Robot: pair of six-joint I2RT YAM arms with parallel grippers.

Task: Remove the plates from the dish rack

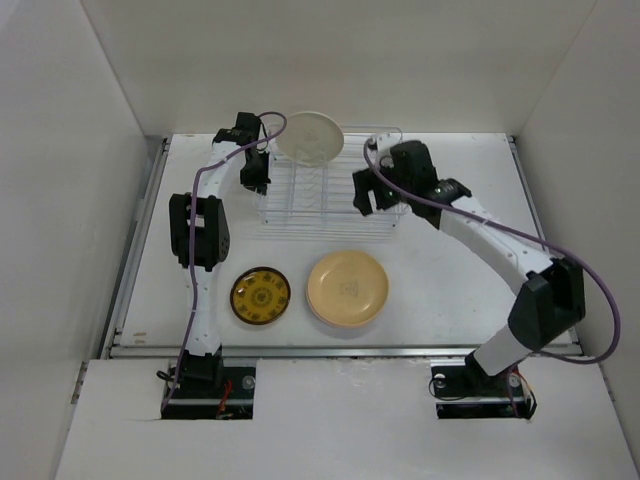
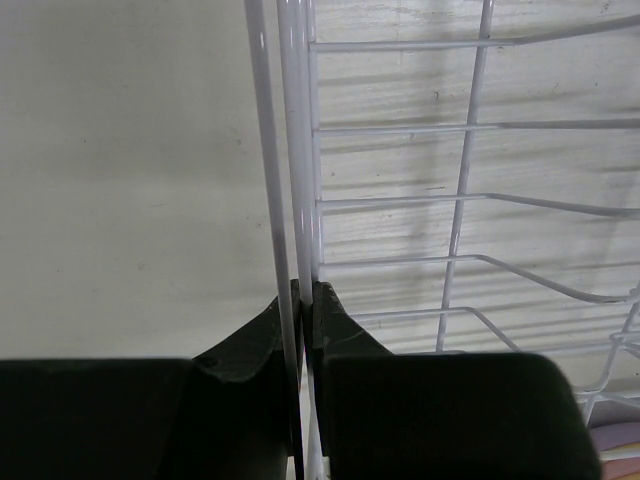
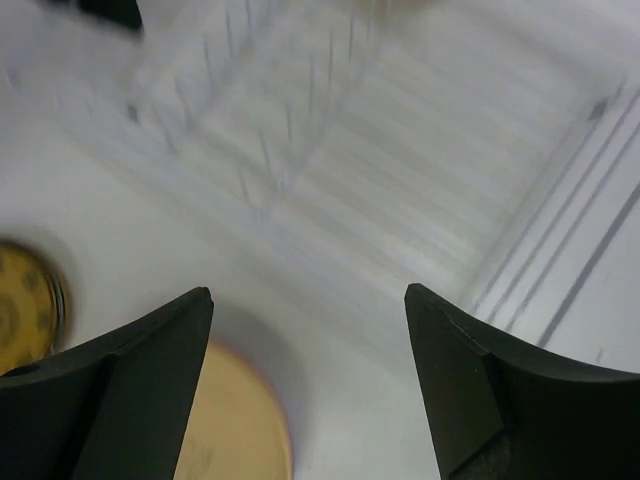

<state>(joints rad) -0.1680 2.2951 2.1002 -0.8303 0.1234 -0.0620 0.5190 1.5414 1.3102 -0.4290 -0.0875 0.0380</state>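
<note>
The silver-white wire dish rack (image 1: 325,200) stands at the back middle of the table. One large pale plate (image 1: 310,137) stands upright at its far left end. A cream-tan plate (image 1: 347,288) and a smaller amber-yellow patterned plate (image 1: 260,295) lie flat on the table in front of the rack. My left gripper (image 1: 256,180) is at the rack's left side; in the left wrist view it (image 2: 303,290) is shut on a rim wire of the rack (image 2: 470,200). My right gripper (image 1: 364,198) is open and empty at the rack's right front; in the blurred right wrist view it (image 3: 308,292) hangs above the table.
The blurred right wrist view shows the rack (image 3: 270,120), the tan plate (image 3: 235,430) and the amber plate (image 3: 25,310) below. A lavender patch (image 2: 620,440) shows under the rack in the left wrist view. White walls enclose the table on three sides.
</note>
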